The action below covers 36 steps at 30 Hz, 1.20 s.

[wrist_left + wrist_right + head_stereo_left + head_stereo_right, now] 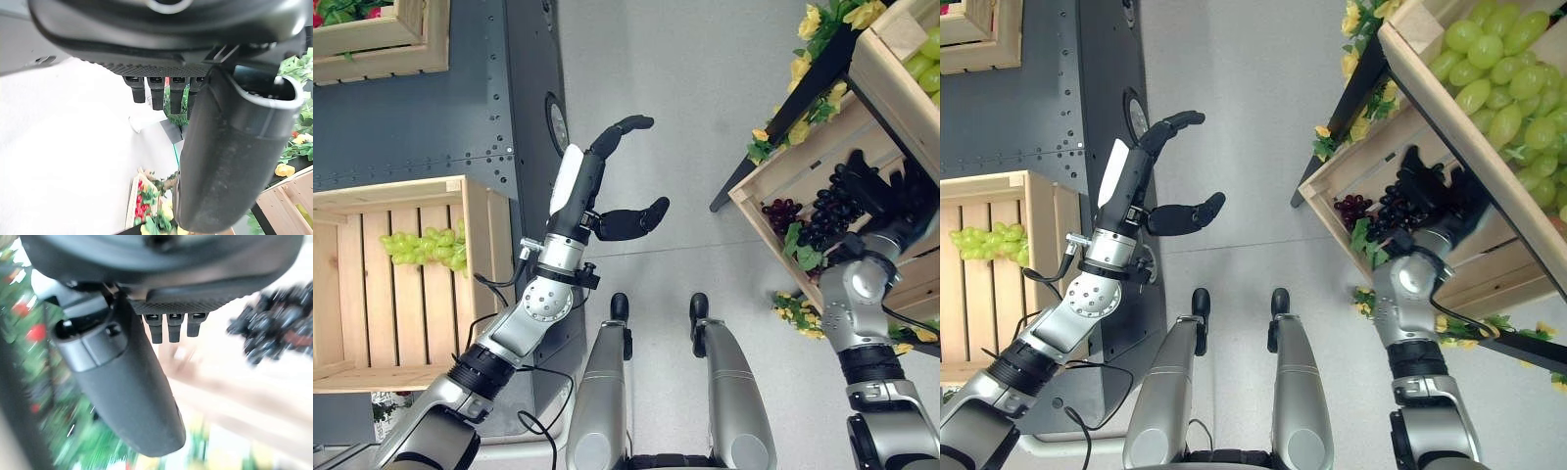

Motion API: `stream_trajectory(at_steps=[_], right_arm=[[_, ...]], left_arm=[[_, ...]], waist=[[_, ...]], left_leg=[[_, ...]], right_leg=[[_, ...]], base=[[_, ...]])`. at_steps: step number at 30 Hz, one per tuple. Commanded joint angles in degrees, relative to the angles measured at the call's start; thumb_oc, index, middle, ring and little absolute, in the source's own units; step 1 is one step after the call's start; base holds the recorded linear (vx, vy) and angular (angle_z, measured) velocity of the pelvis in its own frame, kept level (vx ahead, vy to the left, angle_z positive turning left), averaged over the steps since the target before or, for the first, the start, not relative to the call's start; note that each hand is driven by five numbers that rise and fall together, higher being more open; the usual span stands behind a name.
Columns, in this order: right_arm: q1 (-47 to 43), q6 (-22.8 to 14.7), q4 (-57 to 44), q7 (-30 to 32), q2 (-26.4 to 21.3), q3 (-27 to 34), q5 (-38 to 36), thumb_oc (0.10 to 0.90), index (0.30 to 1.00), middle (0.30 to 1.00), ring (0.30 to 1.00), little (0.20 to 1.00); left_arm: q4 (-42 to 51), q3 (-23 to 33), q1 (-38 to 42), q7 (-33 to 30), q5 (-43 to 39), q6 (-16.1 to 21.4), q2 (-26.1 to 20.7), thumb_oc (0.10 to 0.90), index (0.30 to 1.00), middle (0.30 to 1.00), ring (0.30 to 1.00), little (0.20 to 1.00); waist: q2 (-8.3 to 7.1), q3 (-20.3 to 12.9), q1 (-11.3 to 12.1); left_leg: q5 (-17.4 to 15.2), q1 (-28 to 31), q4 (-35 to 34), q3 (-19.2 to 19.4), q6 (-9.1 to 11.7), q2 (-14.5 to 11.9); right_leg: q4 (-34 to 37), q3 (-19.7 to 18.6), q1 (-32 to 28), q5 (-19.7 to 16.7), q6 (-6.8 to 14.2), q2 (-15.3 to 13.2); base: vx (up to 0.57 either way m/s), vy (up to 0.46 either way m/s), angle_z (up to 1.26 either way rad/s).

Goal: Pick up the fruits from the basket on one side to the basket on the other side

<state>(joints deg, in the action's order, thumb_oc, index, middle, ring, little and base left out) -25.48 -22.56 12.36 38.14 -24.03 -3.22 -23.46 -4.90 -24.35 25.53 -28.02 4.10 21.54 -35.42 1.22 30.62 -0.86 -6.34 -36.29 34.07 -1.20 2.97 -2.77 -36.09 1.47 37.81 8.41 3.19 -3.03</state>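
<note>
Right hand (1445,196), fingers spread, reaches into the crate (1332,186) beside dark grapes (1393,211); a loose grasp could shed berries.

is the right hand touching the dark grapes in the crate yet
Cannot tell. In the right eye view the right hand overlaps the dark grapes; the right wrist view shows straight fingers beside them, contact unclear.
</note>
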Motion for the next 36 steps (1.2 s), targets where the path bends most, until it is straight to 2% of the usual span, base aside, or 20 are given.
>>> stream_trajectory(at_steps=[1,3,4,6,7,10,12,16,20,22,26,30,31,36], right_arm=[[2.82,-3.57,-12.1,-5.01,-1.18,0.69,14.44,0.8,0.9,0.9,0.9,0.9],[6.64,-6.39,-15.01,-12.94,-0.05,-0.8,13.73,0.8,0.9,0.9,0.9,0.9],[6.74,-6.42,-15.04,-13.1,-0.04,-0.82,13.62,0.8,0.9,0.9,0.9,0.9],[9.17,-8.05,-17.12,-19.1,0.22,-2.12,10.96,0.8,0.9,0.9,0.9,0.9],[9.88,-8.33,-17.74,-22.81,-0.12,-3.14,10.09,0.8,0.9,0.9,0.9,0.9],[11.15,-7.14,-18.0,-29.13,-0.57,-4.89,6.46,0.8,0.9,0.9,0.9,0.9],[12.32,-4.91,-17.62,-34.74,-1.36,-6.85,3.71,0.8,0.9,0.9,0.9,0.9],[13.96,-3.92,-16.07,-38.19,-1.56,-8.94,1.25,0.8,0.9,0.9,0.9,0.9],[14.58,-4.14,-12.8,-38.91,-0.93,-11.52,0.81,0.8,0.9,0.9,0.9,0.9],[14.81,-4.28,-11.91,-38.21,-0.92,-12.86,3.08,0.8,0.9,0.9,0.9,0.9],[15.68,-3.74,-11.86,-40.1,-1.09,-13.78,2.45,0.8,0.9,0.9,0.9,0.9],[16.42,-1.09,-11.73,-46.14,-1.44,-15.48,-0.53,0.8,0.9,0.9,0.9,0.9],[16.74,0.53,-11.48,-49.36,-1.8,-15.9,-2.23,0.8,0.9,0.9,0.9,0.9],[16.39,3.93,-10.87,-54.52,-3.68,-18.95,-4.76,0.8,0.9,0.9,0.9,0.9]], left_arm=[[4.63,8.81,-0.68,-8.67,6.13,4.61,1.05,0.8,0.9,0.9,0.9,0.9],[3.76,12.14,-3.72,-11.48,8.3,4.27,0.76,0.8,0.9,0.9,0.9,0.9],[3.8,12.17,-3.87,-11.55,8.38,4.27,0.77,0.8,0.9,0.9,0.9,0.9],[2.91,13.96,-5.76,-14.35,10.91,3.07,0.49,0.8,0.9,0.9,0.9,0.9],[1.62,15.01,-6.56,-16.38,12.94,0.98,0.11,0.8,0.9,0.9,0.9,0.9],[-0.69,16.0,-7.92,-19.12,13.48,-1.19,-0.74,0.8,0.9,0.9,0.9,0.9],[-3.2,17.4,-9.42,-21.65,13.3,-2.66,-1.69,0.8,0.9,0.9,0.9,0.9],[-5.17,19.27,-11.37,-22.91,12.8,-2.74,-2.1,0.8,0.9,0.9,0.9,0.9],[-7.26,20.26,-12.34,-24.44,13.93,-3.81,-2.05,0.8,0.9,0.9,0.9,0.9],[-8.14,20.53,-12.83,-25.36,13.76,-4.76,-2.08,0.8,0.9,0.9,0.9,0.9],[-9.15,21.56,-14.09,-26.09,13.76,-5.5,-1.99,0.8,0.9,0.9,0.9,0.9],[-10.81,22.42,-15.63,-26.87,14.18,-6.69,-1.68,0.8,0.9,0.9,0.9,0.9],[-11.28,22.8,-16.3,-27.2,14.52,-7.5,-1.88,0.8,0.9,0.9,0.9,0.9],[-13.58,23.28,-16.52,-28.04,15.4,-9.79,-3.91,0.8,0.9,0.9,0.9,0.9]], waist=[[-1.45,-0.82,-0.91],[-1.52,-0.82,-1.09],[-1.55,-0.82,-1.13],[-1.68,-0.82,-1.12],[-1.73,-0.82,-0.98],[-1.67,-0.82,-0.68],[-1.71,-0.82,-0.23],[-1.91,-0.82,0.54],[-2.06,-1.02,1.95],[-2.04,-2.06,2.53],[-2.24,-3.53,3.29],[-2.56,-4.82,4.23],[-2.71,-5.22,4.62],[-3.31,-5.53,6.0]], left_leg=[[1.12,-1.05,-0.55,7.01,-5.72,5.12],[1.67,-0.15,-1.42,7.24,-5.48,4.92],[1.7,-0.02,-1.5,7.25,-5.47,4.93],[2.02,0.78,-2.28,7.22,-5.39,4.89],[2.3,1.27,-2.73,7.15,-5.33,4.9],[2.89,2.18,-3.34,6.89,-4.93,4.98],[3.76,3.44,-4.3,6.73,-4.64,4.9],[4.74,6.1,-6.12,6.22,-4.26,4.82],[6.36,9.81,-9.35,4.99,-3.84,5.02],[7.22,11.18,-11.51,4.15,-3.7,5.21],[8.27,13.08,-14.54,3.01,-3.42,5.56],[9.19,14.76,-17.47,1.82,-3.12,5.85],[9.61,15.5,-18.78,1.2,-2.94,6.03],[10.3,16.85,-21.26,-0.67,-2.67,6.32]], right_leg=[[5.03,3.12,-5.01,-4.32,-4.2,3.08],[6.36,2.66,-6.16,-4.53,-4.13,3.13],[6.45,2.65,-6.29,-4.56,-4.13,3.13],[7.72,2.42,-7.38,-4.6,-4.09,3.09],[8.38,2.45,-7.96,-4.69,-4.06,2.95],[9.51,2.58,-9.63,-4.69,-4.13,2.81],[11.04,3.02,-11.74,-4.84,-4.21,2.49],[13.44,3.72,-15.25,-4.98,-4.2,2.02],[16.63,4.63,-20.18,-4.96,-4.46,1.97],[18.21,4.82,-21.76,-5.01,-4.47,2.05],[20.6,5.15,-24.01,-5.15,-4.27,2.27],[23.16,5.9,-26.27,-5.32,-4.0,2.14],[24.14,6.2,-27.12,-5.46,-3.83,2.13],[25.8,7.2,-28.72,-5.44,-3.57,2.12]], base=[[0.03,0.1,-0.01],[0.02,0.091,-0.02],[0.0,0.06,-0.05],[-0.01,0.09,-0.05],[-0.01,0.102,-0.02],[-0.01,0.085,-0.01],[0.0,0.079,0.02],[0.02,0.041,0.06],[0.04,0.03,0.17],[0.06,0.032,0.11],[0.05,0.023,0.19],[0.06,0.006,0.15],[0.05,0.004,0.12],[0.03,-0.004,0.17]])
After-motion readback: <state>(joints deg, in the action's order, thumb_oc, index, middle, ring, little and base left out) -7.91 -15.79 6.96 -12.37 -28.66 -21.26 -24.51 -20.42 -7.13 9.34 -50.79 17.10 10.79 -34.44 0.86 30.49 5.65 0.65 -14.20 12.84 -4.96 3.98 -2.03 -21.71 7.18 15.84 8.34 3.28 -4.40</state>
